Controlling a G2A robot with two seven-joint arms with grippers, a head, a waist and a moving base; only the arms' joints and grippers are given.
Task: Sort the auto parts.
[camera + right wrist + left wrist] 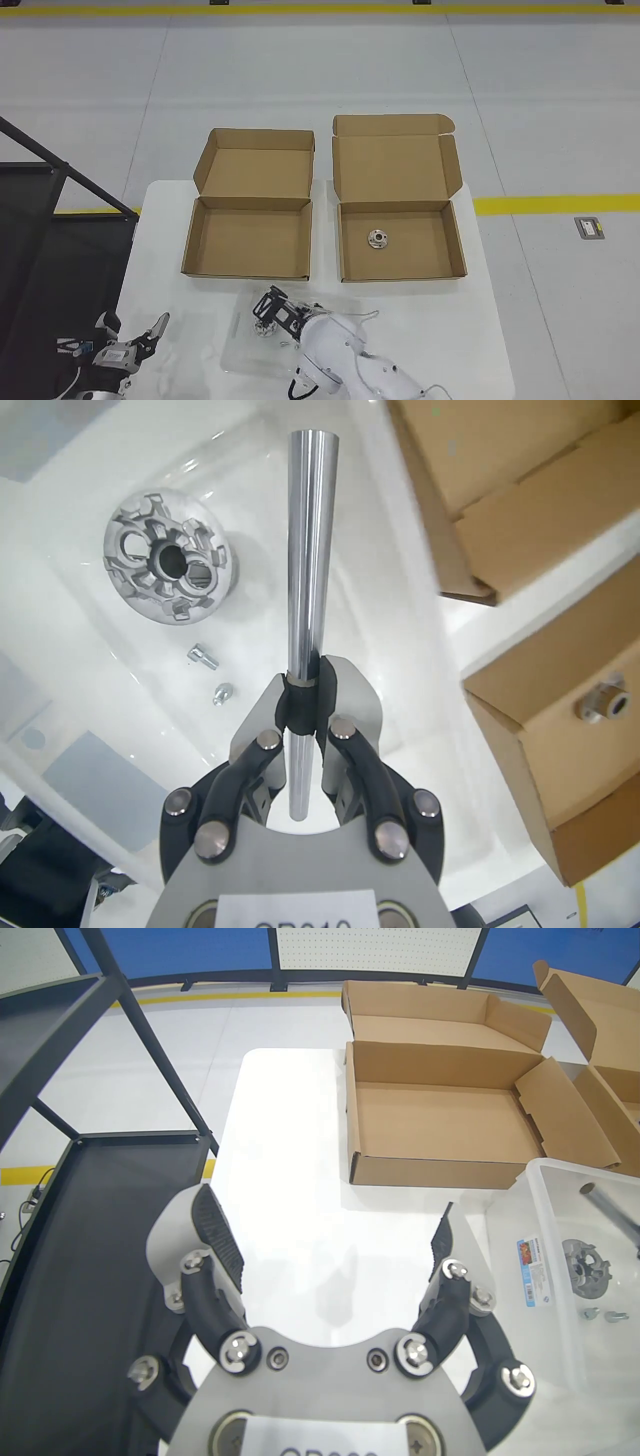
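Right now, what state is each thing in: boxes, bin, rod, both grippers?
Left box: open, empty.
Right box: open, one small metal part inside.
Clear bin: no lid, holds a toothed disc and two bolts.
Rod: clamped in right gripper, over the bin.
Left gripper: open, empty.
Right gripper: shut on the rod.

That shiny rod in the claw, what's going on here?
The robot is sorting auto parts from a clear bin into two cardboard boxes. Its right gripper is shut on the metal rod over the bin, where a round hub and two small bolts lie. One box holds a small flanged part. The left gripper hangs open, holding nothing.
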